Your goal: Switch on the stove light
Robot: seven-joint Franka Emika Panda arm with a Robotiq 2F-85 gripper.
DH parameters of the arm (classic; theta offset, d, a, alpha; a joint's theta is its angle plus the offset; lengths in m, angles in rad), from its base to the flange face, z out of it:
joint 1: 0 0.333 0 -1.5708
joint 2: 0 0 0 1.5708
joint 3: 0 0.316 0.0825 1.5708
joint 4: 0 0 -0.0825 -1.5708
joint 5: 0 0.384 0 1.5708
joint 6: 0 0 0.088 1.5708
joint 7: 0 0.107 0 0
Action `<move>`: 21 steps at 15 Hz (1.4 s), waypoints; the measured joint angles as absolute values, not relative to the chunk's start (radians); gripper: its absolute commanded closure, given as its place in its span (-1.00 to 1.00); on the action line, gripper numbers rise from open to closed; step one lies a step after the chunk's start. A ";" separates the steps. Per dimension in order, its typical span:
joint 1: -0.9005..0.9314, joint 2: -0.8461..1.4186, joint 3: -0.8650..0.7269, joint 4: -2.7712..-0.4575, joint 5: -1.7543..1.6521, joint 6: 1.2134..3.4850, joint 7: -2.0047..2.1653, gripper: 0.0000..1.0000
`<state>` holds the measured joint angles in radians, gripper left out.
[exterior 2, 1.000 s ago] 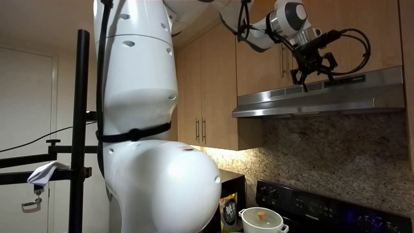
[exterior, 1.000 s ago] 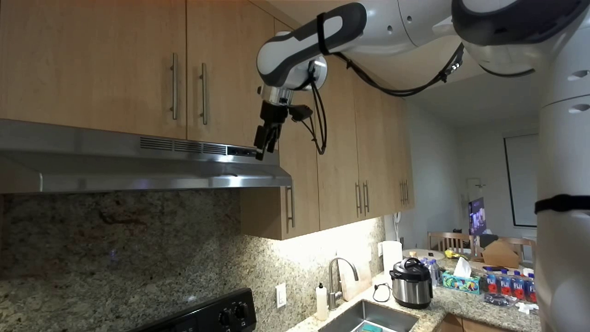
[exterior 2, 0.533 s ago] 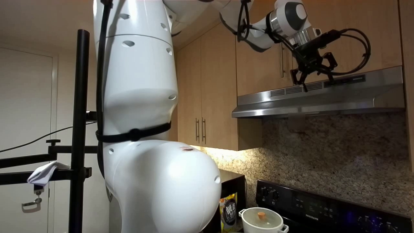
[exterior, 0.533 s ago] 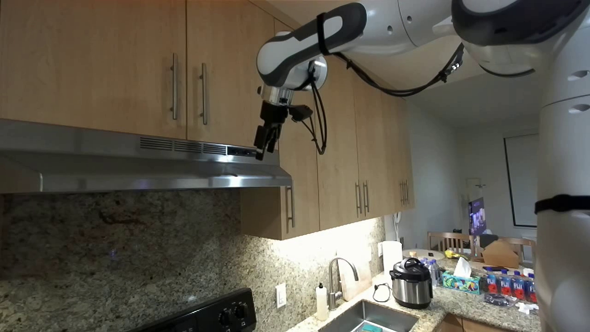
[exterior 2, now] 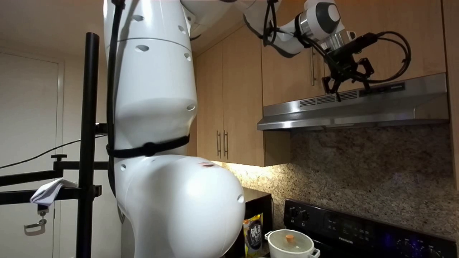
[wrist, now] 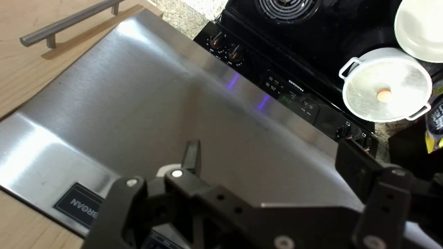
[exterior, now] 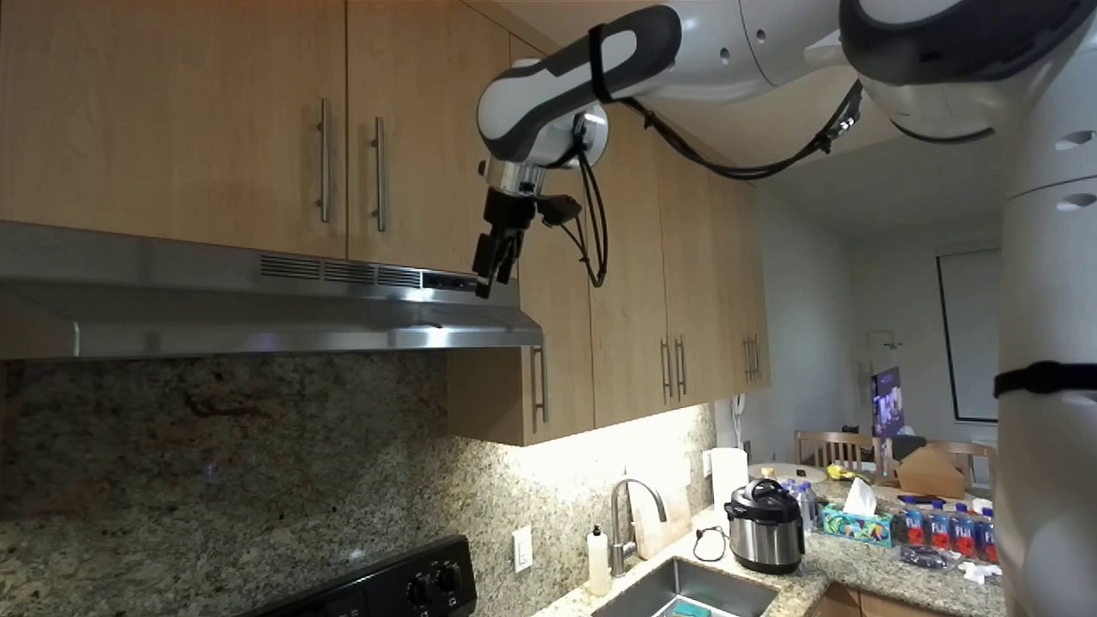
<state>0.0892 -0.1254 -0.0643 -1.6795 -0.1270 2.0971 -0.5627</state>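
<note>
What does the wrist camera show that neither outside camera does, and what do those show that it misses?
Only the wrist view shows a coil burner.
Only the outside cameras catch the robot's white arm, in both exterior views, and a faucet, in an exterior view.
All three share the open gripper, the range hood and the black stove.

The rounded white arm [exterior 2: 154,82] has black straps [exterior 2: 149,149], cables [exterior: 754,174] and tool [wrist: 271,159].
</note>
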 measured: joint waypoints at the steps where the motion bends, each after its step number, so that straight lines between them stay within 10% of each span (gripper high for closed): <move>1: 0.086 -0.125 -0.064 -1.679 -0.129 2.097 -0.563 -1.00; 21: -0.034 0.158 -0.070 -1.286 0.110 1.936 -1.121 -1.00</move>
<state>-0.0340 0.1583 -0.0702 -1.2858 0.1101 1.9359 -1.1214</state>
